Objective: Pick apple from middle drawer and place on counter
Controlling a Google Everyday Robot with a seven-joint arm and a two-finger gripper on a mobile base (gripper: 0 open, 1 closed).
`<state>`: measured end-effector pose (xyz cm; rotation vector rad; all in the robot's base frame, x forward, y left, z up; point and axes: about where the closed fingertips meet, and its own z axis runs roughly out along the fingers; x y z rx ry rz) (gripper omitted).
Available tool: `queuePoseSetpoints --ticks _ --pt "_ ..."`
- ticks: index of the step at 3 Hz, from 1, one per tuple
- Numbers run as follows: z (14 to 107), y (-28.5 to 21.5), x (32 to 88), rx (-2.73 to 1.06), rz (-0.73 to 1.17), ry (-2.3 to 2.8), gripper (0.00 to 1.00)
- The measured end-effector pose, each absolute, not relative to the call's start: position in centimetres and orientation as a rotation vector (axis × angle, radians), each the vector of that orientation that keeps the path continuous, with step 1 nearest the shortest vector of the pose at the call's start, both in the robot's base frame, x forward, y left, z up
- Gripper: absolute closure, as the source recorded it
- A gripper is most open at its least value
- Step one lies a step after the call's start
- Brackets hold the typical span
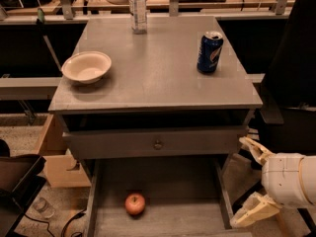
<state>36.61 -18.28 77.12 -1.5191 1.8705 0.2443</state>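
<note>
The red apple (135,204) lies on the plank floor of the open middle drawer (197,221), left of its centre and near the front. The grey counter (158,78) is the top of the cabinet above it. My gripper (253,181) is at the lower right, outside the drawer's right wall, well right of the apple. Its two cream fingers (254,149) are spread wide apart and hold nothing.
On the counter stand a cream bowl (86,66) at the left, a blue soda can (209,52) at the right and a clear water bottle (138,8) at the back. A closed drawer front with a round knob (157,144) sits above the open drawer. A cardboard box (54,157) stands left of the cabinet.
</note>
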Motion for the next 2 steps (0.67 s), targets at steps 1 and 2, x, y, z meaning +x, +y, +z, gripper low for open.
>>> queuePoseSetpoints --ticks 1,2 --pt "75.2 -16.8 37.1 -1.493 0.256 1.832 0.00" --pt "70.5 -13.9 37.9 -1.519 0.290 1.734 0.00"
